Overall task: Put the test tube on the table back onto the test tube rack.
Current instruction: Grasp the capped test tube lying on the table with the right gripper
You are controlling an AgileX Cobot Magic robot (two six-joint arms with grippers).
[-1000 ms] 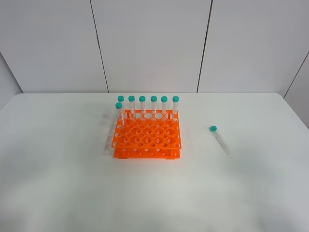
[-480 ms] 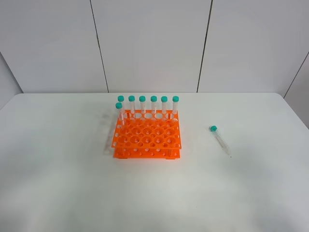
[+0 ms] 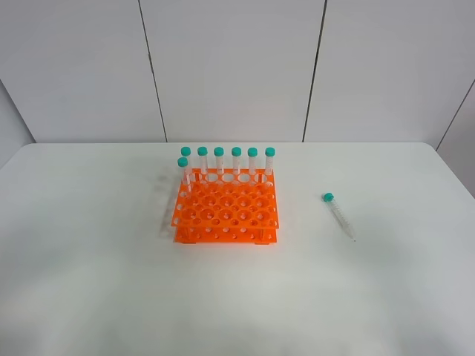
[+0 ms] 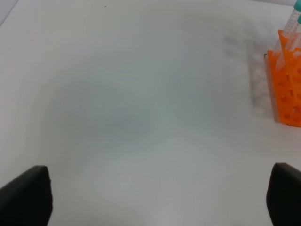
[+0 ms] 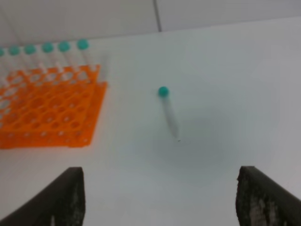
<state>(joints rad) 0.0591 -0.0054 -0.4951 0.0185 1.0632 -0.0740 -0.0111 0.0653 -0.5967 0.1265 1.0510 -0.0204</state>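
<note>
Test tube (image 5: 168, 113) lies flat on table (image 5: 225, 70), ahead of right gripper (image 5: 160, 188), centred btwn its wide-apart fingers (image 5: 66, 197), untouched. Left gripper (image 4: 160, 193) likewise spread, empty. Prob. light, stiff, slick, rolls easily: pinch barrel near cap (image 5: 163, 91).

The exterior high camera looks down from farther off over the whole table (image 3: 89, 282) toward the wall (image 3: 223, 67), whereas both wrist cameras look obliquely from nearer, the left sharing only the test tube rack (image 3: 225, 215) edge, the right sharing most of that rack and the test tube (image 3: 340, 215).
</note>
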